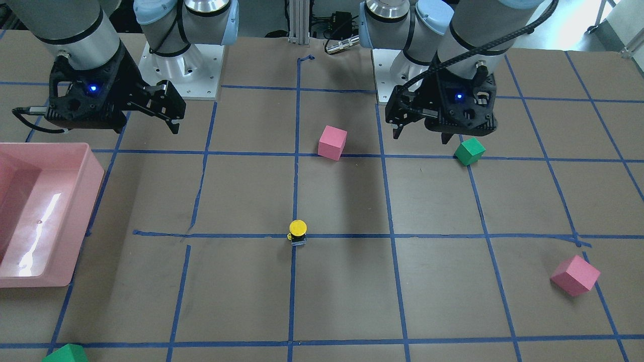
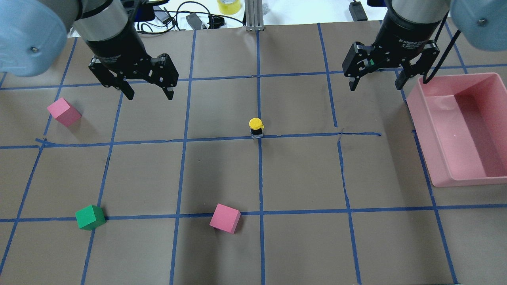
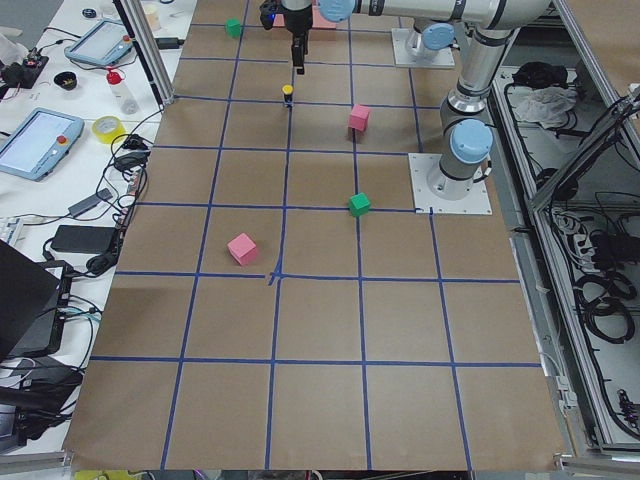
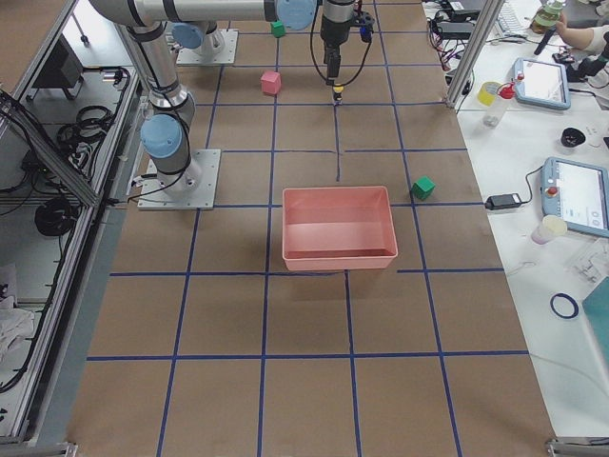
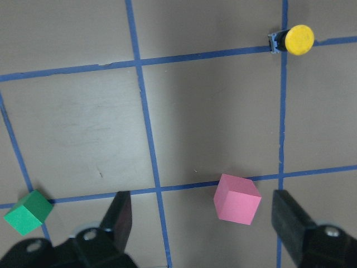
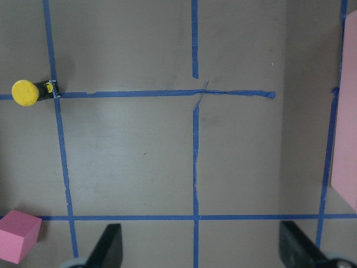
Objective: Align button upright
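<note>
The button stands upright on a blue tape crossing at the table's middle, yellow cap on top and grey base on the paper. It also shows in the front view, the left wrist view and the right wrist view. My left gripper is open and empty, hanging above the table well to the button's left and farther back. My right gripper is open and empty, above the table to the button's right, near the bin. Neither touches the button.
A pink bin sits at the right side. A pink cube lies at the left, another pink cube near the front middle, and a green cube at the front left. A second green cube lies at the far edge.
</note>
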{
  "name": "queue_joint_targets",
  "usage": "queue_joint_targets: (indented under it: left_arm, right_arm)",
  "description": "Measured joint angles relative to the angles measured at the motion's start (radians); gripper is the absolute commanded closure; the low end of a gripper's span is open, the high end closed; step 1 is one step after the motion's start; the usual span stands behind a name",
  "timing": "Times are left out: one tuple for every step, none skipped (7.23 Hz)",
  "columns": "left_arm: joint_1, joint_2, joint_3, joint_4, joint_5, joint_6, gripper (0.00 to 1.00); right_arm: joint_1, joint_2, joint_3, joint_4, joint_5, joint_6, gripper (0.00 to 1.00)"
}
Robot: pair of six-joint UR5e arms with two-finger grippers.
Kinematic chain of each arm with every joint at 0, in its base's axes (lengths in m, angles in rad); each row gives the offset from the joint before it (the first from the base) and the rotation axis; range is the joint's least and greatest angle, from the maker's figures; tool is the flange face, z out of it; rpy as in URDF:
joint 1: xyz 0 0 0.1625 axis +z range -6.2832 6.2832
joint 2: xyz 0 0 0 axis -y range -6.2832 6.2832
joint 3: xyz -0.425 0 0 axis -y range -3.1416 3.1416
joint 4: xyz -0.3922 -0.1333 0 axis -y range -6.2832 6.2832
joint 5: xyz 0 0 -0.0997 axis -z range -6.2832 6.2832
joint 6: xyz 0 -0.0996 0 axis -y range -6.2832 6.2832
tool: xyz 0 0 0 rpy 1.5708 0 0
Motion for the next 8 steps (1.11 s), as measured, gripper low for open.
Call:
queue_joint_targets:
  left_arm:
    - [0.016,0.006,-0.009,0.039,0.002,0.011,0.04]
    - [0.019,0.011,-0.013,0.058,0.003,0.015,0.04]
    - [0.019,0.015,-0.017,0.065,0.003,0.016,0.03]
    - [0.019,0.018,-0.022,0.068,0.002,0.017,0.00]
    - [0.020,0.020,-0.026,0.069,0.002,0.018,0.00]
    - [0.022,0.021,-0.028,0.070,0.002,0.019,0.00]
    - [0.023,0.022,-0.028,0.070,0.001,0.019,0.00]
    - [0.023,0.022,-0.029,0.070,0.000,0.019,0.00]
  right_arm:
    - [0.003,0.000,0.001,0.001,0.000,0.007,0.00]
    - [0.005,0.000,0.002,0.001,-0.003,0.010,0.00]
    - [0.005,0.000,0.002,0.001,-0.005,0.010,0.00]
    - [0.005,0.000,0.002,0.001,-0.006,0.011,0.00]
    - [0.005,0.000,0.002,0.001,-0.005,0.011,0.00]
    - [0.005,0.000,0.002,0.002,-0.005,0.011,0.00]
    - [0.005,0.000,0.002,0.002,-0.003,0.011,0.00]
    - [0.005,0.000,0.002,0.002,-0.002,0.011,0.00]
